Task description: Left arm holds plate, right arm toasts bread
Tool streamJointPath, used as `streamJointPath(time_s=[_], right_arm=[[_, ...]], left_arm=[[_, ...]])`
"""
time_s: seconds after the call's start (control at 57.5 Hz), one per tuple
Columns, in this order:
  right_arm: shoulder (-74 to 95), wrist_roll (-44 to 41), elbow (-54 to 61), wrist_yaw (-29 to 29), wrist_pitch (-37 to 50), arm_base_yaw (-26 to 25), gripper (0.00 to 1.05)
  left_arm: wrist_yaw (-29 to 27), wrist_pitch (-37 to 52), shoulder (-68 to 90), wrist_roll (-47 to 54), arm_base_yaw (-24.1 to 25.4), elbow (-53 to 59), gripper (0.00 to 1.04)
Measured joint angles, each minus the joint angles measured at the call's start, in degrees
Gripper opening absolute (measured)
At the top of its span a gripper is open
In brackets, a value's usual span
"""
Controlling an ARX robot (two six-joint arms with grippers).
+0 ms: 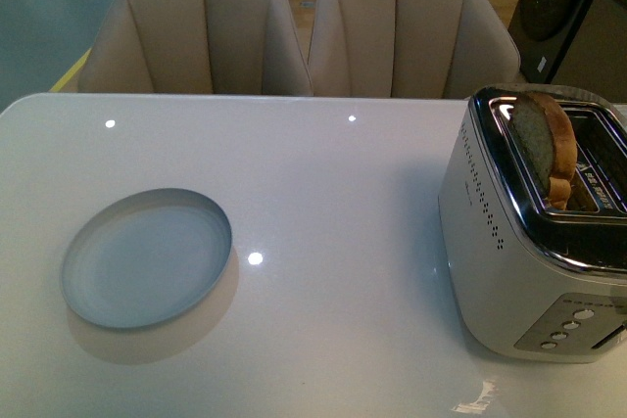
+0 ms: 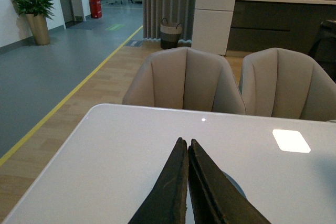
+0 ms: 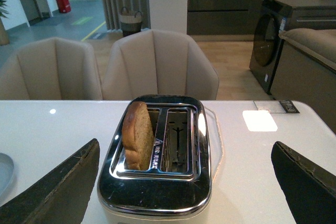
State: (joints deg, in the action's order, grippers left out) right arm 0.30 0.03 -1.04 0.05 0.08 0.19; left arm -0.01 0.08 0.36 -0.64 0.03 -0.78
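One slice of bread (image 1: 545, 147) stands in the toaster (image 1: 509, 242), its rounded top proud of the slot. Judged light, soft, crumbly: I should pinch the exposed crust gently. My right pincer (image 3: 178, 182) gapes wide; my left (image 2: 187, 182) is closed, empty. Plate (image 1: 147, 259) lies apart, slippery-rimmed.

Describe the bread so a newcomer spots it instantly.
Start at the white table, then the cream and chrome toaster at its right side. The bread stands upright in one slot, a brown-crusted slice with a rounded top; the other slot is empty.
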Motion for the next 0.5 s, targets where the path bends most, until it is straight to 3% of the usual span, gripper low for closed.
streamJointPath(time_s=[0.209, 0.417, 0.504], right_arm=[[0.0, 0.0, 0.0, 0.0, 0.0, 0.0, 0.96], [0.0, 0.0, 0.0, 0.0, 0.0, 0.0, 0.96], [0.0, 0.0, 0.0, 0.0, 0.0, 0.0, 0.96]], left_arm=[[0.0, 0.0, 0.0, -0.02, 0.0, 0.0, 0.04], [0.0, 0.0, 0.0, 0.0, 0.0, 0.0, 0.43], [0.0, 0.0, 0.0, 0.0, 0.0, 0.0, 0.68]])
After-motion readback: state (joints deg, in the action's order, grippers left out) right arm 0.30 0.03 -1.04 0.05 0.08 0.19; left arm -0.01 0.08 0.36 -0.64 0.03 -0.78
